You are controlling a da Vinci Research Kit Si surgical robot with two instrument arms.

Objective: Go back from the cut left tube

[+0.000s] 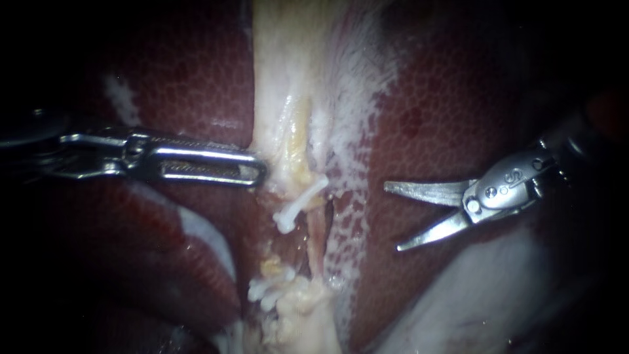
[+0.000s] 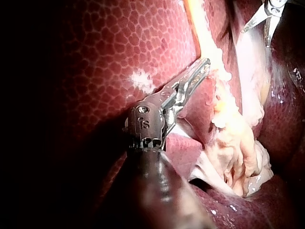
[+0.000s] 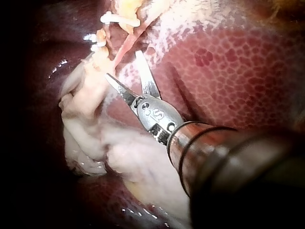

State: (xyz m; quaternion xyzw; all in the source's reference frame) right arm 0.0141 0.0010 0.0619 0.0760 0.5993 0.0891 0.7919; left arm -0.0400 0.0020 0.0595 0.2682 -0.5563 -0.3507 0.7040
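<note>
**Blades clear of the cut left tube**

The right instrument (image 1: 393, 217) comes in from the right edge with its blades spread wide and holding nothing (well apart from the tube). The left instrument (image 1: 259, 174) comes from the left edge, jaws lying together, tip touching the pale strip (image 1: 282, 98). At centre the cut left tube (image 1: 298, 187) gapes between white clips (image 1: 296, 208). The right wrist view has these ahead of the blades, and the left wrist view shows them just beyond the left instrument's tip. Behind, the liver (image 1: 458, 98) fades into dark.

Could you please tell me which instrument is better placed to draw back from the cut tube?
The right instrument: its blades stand open, hold nothing and hang over the liver, apart from the clips. The left instrument lies against the pale tissue.
</note>
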